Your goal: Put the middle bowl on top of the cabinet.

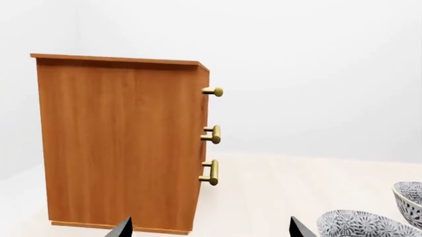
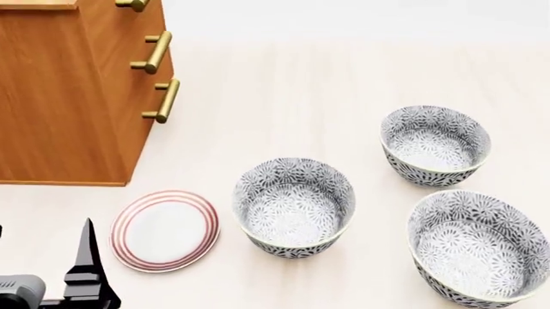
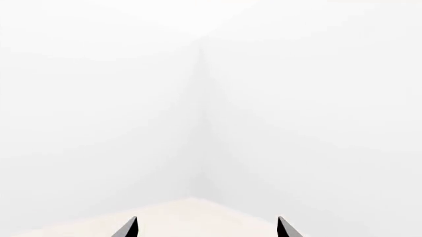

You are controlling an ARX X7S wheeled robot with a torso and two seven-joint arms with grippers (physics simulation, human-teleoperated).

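Note:
Three look-alike grey-and-white floral bowls stand on the pale table. The middle bowl [image 2: 295,206] sits at the centre of the head view and shows again as the middle bowl [image 1: 359,224] at the left wrist view's edge. The cabinet [image 2: 69,96], orange-brown with brass handles, stands at the far left; the left wrist camera faces the side of the cabinet [image 1: 118,143]. My left gripper [image 1: 209,232] is open and empty, low at the near left, well short of the bowl; one of its fingers [image 2: 86,264] shows. My right gripper [image 3: 207,231] is open, holding nothing, facing bare walls.
A flat white plate [image 2: 165,229] with red rings lies between my left gripper and the middle bowl. A second bowl [image 2: 435,145] stands far right, also visible as the bowl [image 1: 410,200]. A third bowl [image 2: 477,248] stands near right.

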